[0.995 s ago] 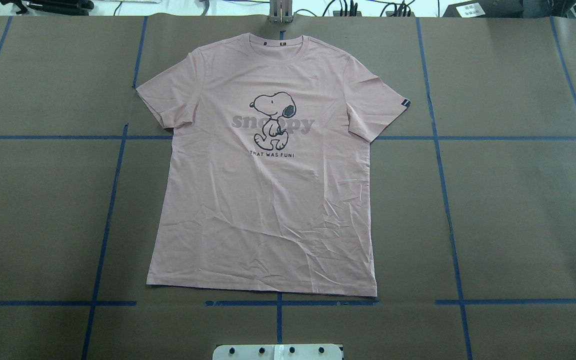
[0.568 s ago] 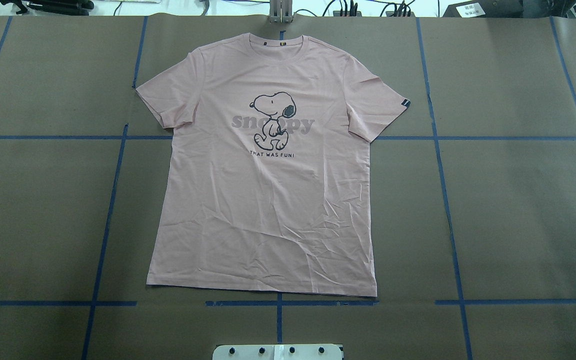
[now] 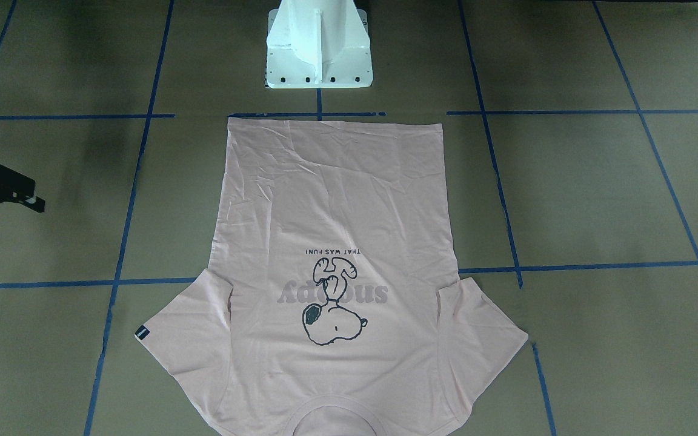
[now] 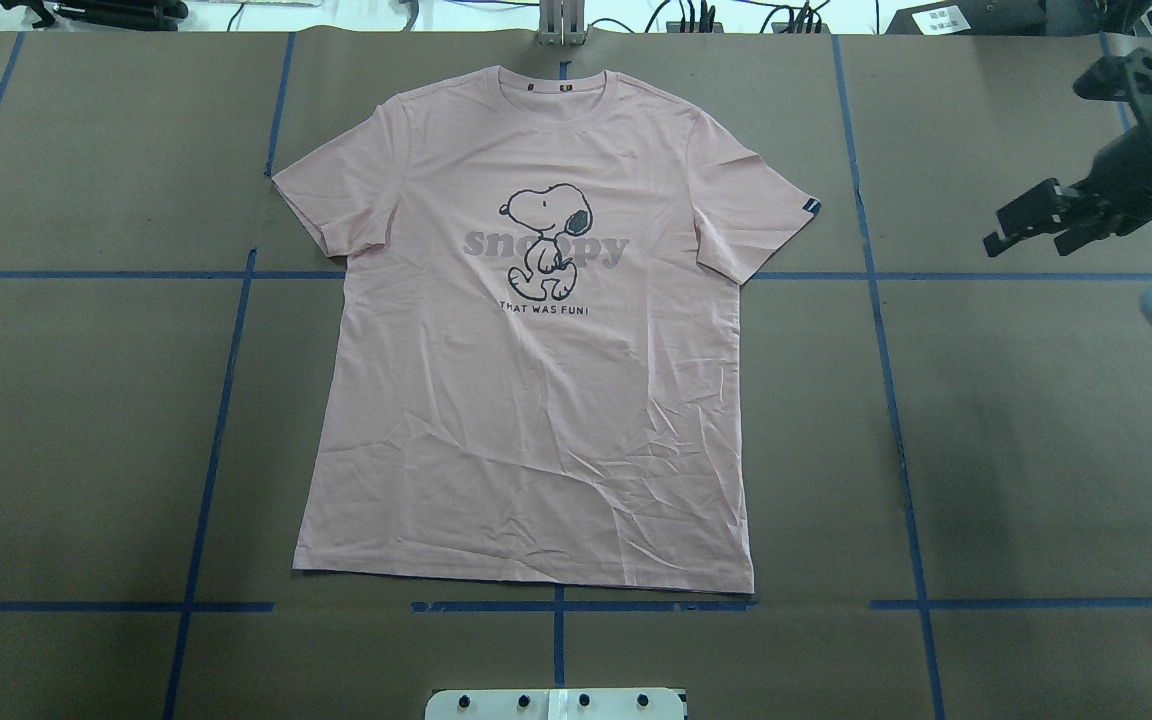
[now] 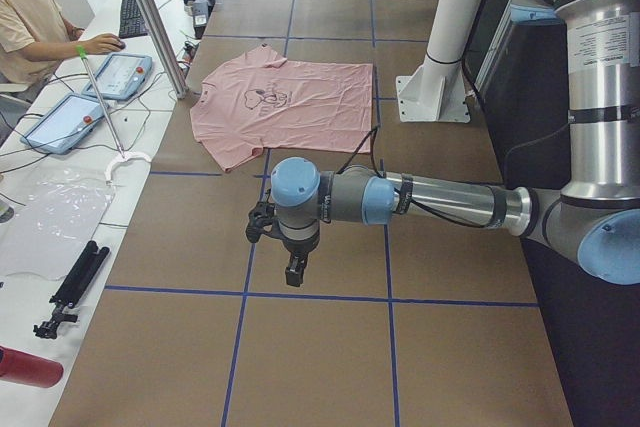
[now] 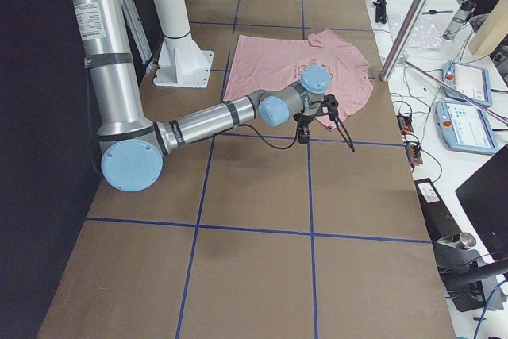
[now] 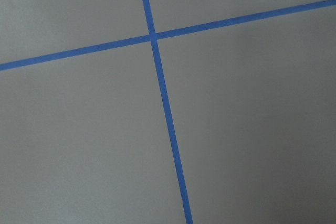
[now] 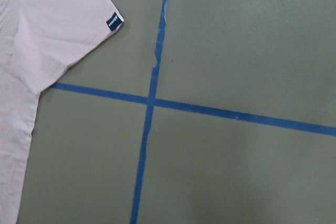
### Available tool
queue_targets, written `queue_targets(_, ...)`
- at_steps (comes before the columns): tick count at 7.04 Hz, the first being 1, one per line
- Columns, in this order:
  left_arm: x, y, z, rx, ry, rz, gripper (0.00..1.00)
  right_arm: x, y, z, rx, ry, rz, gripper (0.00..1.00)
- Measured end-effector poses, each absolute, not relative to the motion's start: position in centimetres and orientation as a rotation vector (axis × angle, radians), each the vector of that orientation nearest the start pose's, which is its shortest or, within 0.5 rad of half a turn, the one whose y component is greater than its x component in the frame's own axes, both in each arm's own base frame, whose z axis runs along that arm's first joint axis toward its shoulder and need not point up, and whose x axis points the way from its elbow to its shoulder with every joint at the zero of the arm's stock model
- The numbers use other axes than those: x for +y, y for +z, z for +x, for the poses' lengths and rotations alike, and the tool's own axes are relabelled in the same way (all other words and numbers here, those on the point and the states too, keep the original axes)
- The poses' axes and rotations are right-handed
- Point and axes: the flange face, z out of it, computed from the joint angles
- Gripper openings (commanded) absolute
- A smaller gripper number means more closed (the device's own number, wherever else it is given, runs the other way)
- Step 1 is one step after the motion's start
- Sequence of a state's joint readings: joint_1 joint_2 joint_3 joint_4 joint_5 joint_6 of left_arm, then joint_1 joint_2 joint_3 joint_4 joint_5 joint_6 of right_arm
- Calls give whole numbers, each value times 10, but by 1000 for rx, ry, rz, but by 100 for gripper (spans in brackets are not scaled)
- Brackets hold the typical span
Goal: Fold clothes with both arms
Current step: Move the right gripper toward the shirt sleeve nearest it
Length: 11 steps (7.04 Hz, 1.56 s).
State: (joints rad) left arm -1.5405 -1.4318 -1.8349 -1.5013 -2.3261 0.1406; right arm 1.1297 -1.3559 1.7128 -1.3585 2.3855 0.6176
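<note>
The pale pink T-shirt [image 4: 536, 400] lies flat and spread out, print up, collar at the far edge of the brown table; it also shows in the front view [image 3: 337, 200] and both side views [image 5: 290, 102] [image 6: 294, 65]. Its black sleeve tag [image 4: 811, 207] shows in the right wrist view [image 8: 113, 21] too. My right gripper [image 4: 1029, 243] hovers open and empty, well to the right of the tagged sleeve, and shows in the front view [image 3: 13, 213]. My left gripper [image 5: 295, 272] hangs over bare table far from the shirt; I cannot tell if it is open or shut.
The white pedestal base [image 3: 319, 54] stands at the near table edge behind the shirt's hem. Blue tape lines [image 7: 157, 77] grid the brown table. An operator [image 5: 30, 17] and teach pendants [image 5: 120, 72] are at the far side bench.
My right arm and gripper have come into the overhead view at the right edge, where earlier only bare table showed. The shirt has not moved.
</note>
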Motion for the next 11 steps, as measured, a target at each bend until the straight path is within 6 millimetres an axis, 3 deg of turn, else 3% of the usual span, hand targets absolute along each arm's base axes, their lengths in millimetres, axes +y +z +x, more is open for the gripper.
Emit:
queue_targets(3, -428, 604, -52, 747, 182, 83, 100, -556, 430, -247, -922, 120, 114, 99)
queue_targets(5, -432, 598, -51, 758, 188, 99, 100, -565, 390, -298, -937, 271, 161, 99)
queue_targets(6, -439, 591, -50, 765, 194, 117, 100, -577, 383, -313, -918, 358, 190, 99)
queue_targets(7, -443, 586, -49, 771, 202, 133, 100, -595, 388, -328, -896, 402, 197, 97)
queue_targets(8, -445, 583, -49, 774, 208, 143, 100, -611, 406, -340, -875, 427, 198, 95)
queue_targets(10, -447, 578, -49, 774, 216, 155, 100, -641, 432, -370, -848, 462, 190, 80)
queue_targets(11, -447, 576, -49, 773, 219, 161, 100, -650, 442, -384, -832, 469, 189, 78)
